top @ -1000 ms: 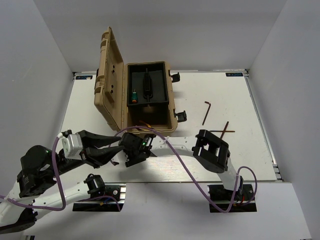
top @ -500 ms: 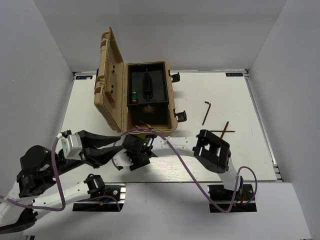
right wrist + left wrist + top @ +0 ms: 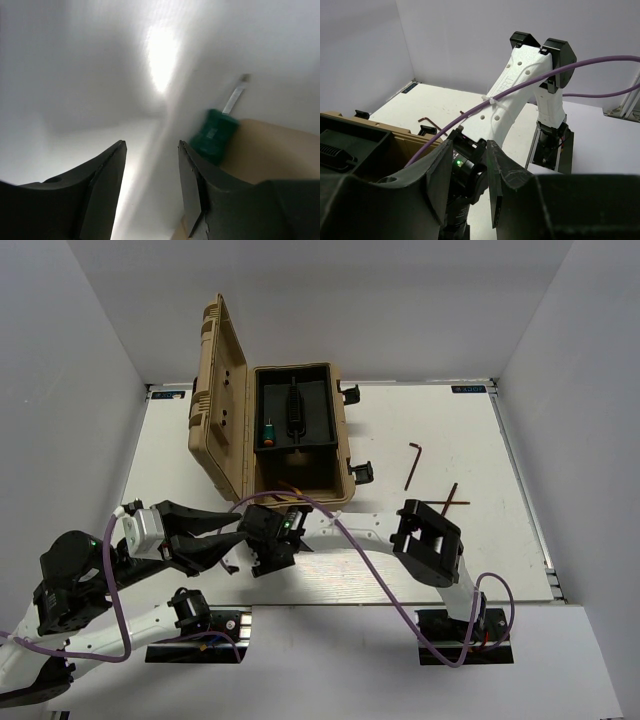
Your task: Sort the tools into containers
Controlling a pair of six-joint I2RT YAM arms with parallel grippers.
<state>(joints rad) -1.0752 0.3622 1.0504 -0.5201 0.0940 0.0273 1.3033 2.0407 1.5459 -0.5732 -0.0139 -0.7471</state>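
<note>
Now, your right pincer (image 3: 151, 155) hangs spread beside the screwdriver (image 3: 215, 134), which lies on the bench (image 3: 60, 60) by the case (image 3: 260, 150). Likely light, stiff, smooth: pinch the fat green handle, not the thin shaft. Left pincer (image 3: 469, 155) gapes too.

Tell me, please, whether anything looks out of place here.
Two hex keys lie crossed over each other on the table, right of the case. A green-handled screwdriver lies outside the case, beside its tan wall, next to the open right gripper.
</note>
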